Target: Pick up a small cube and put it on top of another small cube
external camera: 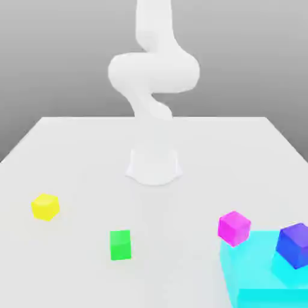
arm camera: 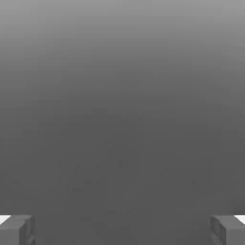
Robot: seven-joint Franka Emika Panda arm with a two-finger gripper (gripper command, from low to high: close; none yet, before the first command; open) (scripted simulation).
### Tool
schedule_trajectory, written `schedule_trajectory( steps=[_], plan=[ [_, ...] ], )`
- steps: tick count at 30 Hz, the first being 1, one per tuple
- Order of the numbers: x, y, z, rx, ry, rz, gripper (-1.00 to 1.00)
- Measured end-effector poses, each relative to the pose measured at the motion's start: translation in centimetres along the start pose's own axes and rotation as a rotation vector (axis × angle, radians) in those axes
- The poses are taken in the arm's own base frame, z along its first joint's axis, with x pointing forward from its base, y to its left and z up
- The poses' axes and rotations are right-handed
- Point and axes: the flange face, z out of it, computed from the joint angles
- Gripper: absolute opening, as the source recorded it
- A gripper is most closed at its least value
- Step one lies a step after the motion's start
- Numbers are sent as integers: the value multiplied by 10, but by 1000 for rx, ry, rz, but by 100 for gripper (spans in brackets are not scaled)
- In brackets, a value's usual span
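White table (external camera: 72, 156), grey backdrop. Exterior view, left to right: yellow cube (external camera: 45, 206), green cube (external camera: 120, 245) alone in front of my base, magenta cube (external camera: 233, 227). My gripper (arm camera: 122, 229) spread wide, empty. Pre-reach; next I descend onto green.

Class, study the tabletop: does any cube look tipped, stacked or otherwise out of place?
Nothing stands out. The green cube and yellow cube sit flat and apart; the magenta cube and blue cube rest on the cyan block.
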Motion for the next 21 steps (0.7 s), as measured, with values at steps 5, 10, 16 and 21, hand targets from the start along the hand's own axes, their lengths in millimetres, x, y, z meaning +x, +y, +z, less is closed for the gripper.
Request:
schedule_trajectory(
  steps=[5,10,16,21],
  plan=[
    [-19,46,125,-146,-113,-43,0],
    [-58,115,225,-271,-243,-78,0],
    [-134,217,309,-401,-429,-111,0],
    [-193,281,342,-460,-547,-122,0]
  ],
)
